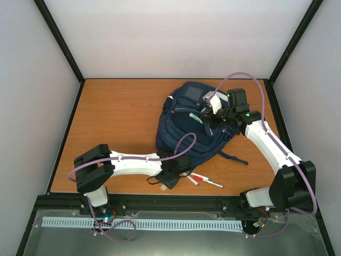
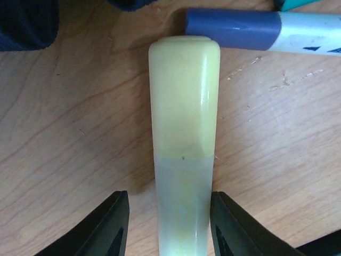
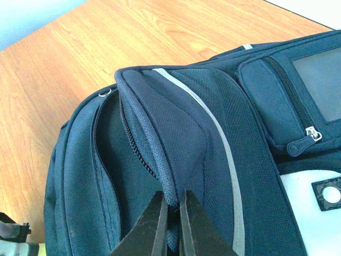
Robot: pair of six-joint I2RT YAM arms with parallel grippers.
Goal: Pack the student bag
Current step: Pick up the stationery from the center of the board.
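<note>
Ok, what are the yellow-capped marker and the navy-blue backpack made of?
Yellow-capped marker: likely plastic, glossy cap with a highlight streak, frosted translucent barrel. Navy-blue backpack: woven synthetic-looking fabric, matte, mesh texture visible; zipper slider looks metal, shiny.

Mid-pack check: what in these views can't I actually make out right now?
1. Inside of the student bag: in the right wrist view, the opening beside the right gripper is only dark shadow.
2. Yellow highlighter: in the left wrist view, its lower end is cut off by the bottom edge, at the left gripper. In the top view, the wrist hides it.
3. Blue-capped marker: in the left wrist view, its print is cut off by the right edge.
</note>
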